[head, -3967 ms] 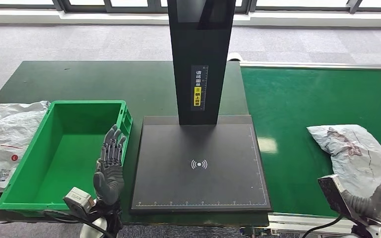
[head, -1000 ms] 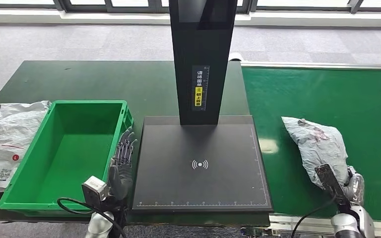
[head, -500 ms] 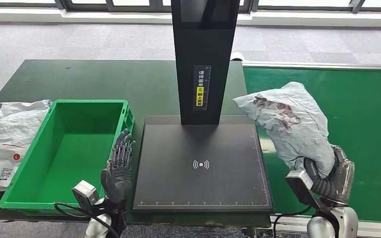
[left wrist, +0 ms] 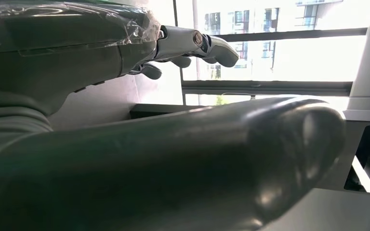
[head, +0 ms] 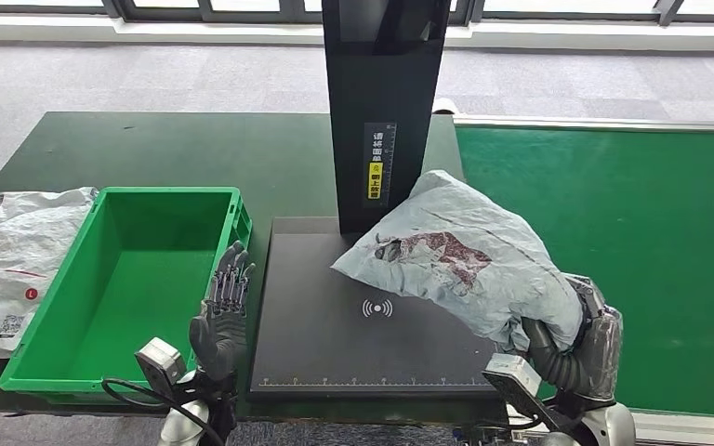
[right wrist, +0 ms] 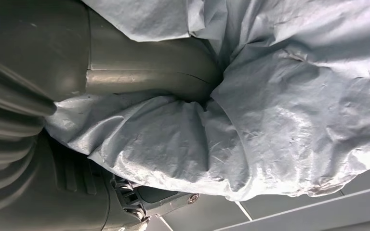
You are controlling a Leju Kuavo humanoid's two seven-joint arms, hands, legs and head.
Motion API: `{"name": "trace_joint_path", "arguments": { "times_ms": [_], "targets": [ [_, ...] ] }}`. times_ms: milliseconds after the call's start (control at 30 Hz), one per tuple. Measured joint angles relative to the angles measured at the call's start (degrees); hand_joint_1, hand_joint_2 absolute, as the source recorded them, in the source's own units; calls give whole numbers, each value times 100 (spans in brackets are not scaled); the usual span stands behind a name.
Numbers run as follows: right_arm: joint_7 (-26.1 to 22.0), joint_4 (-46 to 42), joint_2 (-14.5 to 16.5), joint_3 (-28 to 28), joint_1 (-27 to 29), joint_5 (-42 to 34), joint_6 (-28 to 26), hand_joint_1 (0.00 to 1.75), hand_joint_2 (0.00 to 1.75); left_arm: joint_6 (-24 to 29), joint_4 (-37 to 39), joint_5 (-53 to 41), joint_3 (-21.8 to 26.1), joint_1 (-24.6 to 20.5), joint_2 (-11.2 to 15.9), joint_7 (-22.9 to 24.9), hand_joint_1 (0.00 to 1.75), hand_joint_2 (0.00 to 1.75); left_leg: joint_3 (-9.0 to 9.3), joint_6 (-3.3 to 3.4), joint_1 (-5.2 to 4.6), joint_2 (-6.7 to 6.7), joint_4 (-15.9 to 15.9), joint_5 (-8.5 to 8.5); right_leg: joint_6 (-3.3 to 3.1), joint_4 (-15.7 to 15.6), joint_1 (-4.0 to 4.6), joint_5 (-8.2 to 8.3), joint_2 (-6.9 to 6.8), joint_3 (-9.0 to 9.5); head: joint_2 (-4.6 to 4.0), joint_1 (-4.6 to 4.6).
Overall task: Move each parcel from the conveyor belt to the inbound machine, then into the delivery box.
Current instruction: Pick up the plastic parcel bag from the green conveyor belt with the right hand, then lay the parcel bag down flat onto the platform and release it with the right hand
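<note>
Right robot hand (head: 576,348) grips the grey parcel (head: 460,260) by its near end, fingers closed into the wrapping; the right wrist view confirms the thumb pressed into the bag (right wrist: 250,110). The parcel is over the right half of the scanner plate (head: 335,325), its far end near the black column (head: 381,111). Left robot hand (head: 218,316) is empty, fingers extended and apart, between the plate and the green bin (head: 33,344). A white bag (head: 5,251) lies on the desk (head: 195,149) left of the bin. The belt (head: 632,204) is to the right.

The right hand (head: 576,348) is raised with its fingers closed around a grey parcel (head: 460,260). The left hand (head: 218,321) stands upright, fingers straight and holding nothing.
</note>
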Motion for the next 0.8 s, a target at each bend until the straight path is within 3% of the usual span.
{"name": "trace_joint_path", "arguments": {
  "times_ms": [167, 367, 500, 633, 700, 767, 800],
  "targets": [
    [11, -131, 53, 222, 53, 208, 236, 175, 175, -48, 5, 0, 0, -12, -3, 0, 0, 0, 1, -1, 1, 3, 0, 0, -1, 1, 3, 0, 2, -3, 0, -1],
    [415, 90, 234, 1048, -39, -52, 846, 175, 175, 11, 2, -70, 0, -62, -75, 38, 0, 0, 1, -3, 10, 7, -3, 0, -6, 5, 10, -4, 3, -4, 0, -1],
    [329, 999, 414, 1235, -488, -403, 771, 175, 175, 549, -122, -262, 2, -27, -164, 116, 0, 0, 1, -3, 10, 9, -3, 1, -7, 6, 9, -3, 4, 0, 0, 0],
    [41, 2651, 551, 1119, -1309, -512, 348, 166, 175, 792, -218, 20, 2, 36, -227, 181, 0, 0, 5, 1, 8, 9, -1, 7, -3, 3, 7, 8, 7, 2, 0, -1],
    [-97, 3399, 635, 996, -1662, -602, 270, 120, 175, 893, -221, 115, 2, 39, -238, 144, 0, 0, 3, 4, 7, 3, 0, 13, -1, 2, 7, 11, 3, 2, 0, 0],
    [-100, 4026, 716, 903, -1969, -615, 321, 52, 175, 1056, -248, 163, 2, 41, -244, 70, 0, 0, 2, 2, 7, 4, 0, 16, -2, 3, 7, 15, 4, -1, 0, -1],
    [-66, 4302, 756, 865, -2106, -604, 375, 28, 175, 1131, -274, 187, 2, 44, -246, 43, 0, 0, 2, 2, 7, 6, 0, 16, -3, 3, 7, 16, 6, -3, 0, -1]
  ]
}}
